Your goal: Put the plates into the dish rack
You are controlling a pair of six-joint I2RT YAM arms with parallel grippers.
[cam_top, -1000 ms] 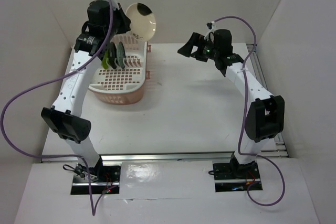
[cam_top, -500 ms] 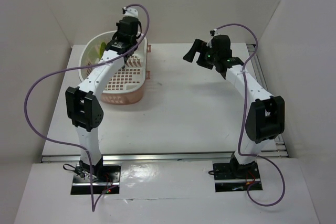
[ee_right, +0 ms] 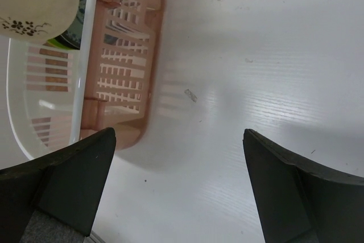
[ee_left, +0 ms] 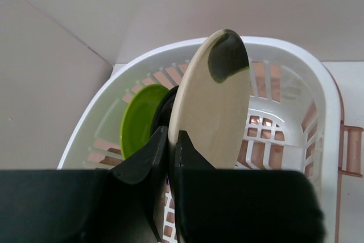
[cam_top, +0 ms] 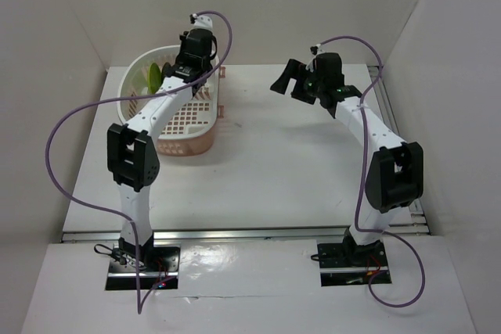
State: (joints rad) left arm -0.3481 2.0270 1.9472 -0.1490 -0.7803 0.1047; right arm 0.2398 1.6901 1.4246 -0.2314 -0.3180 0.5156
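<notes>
- One dish rack (cam_top: pixel 200 140): pale pink plastic, white rim, lattice base, slotted sides. It sits upper left in the top view, on the white table (cam_top: pixel 297 162).
- One cream plate (ee_left: pixel 216 112): round, glossy, with a dark smudge at its top edge. It stands on edge within the rack's rim, and the left gripper (ee_left: pixel 170 140) is clamped on its edge.
- One lime green plate (ee_left: pixel 139 118): upright in the rack, left of the cream plate.
- Only the right wrist view shows a small floral sprig on the cream plate.
- One right gripper (ee_right: pixel 179 135): jaws spread wide, holding nothing, above the table right of the rack.
</notes>
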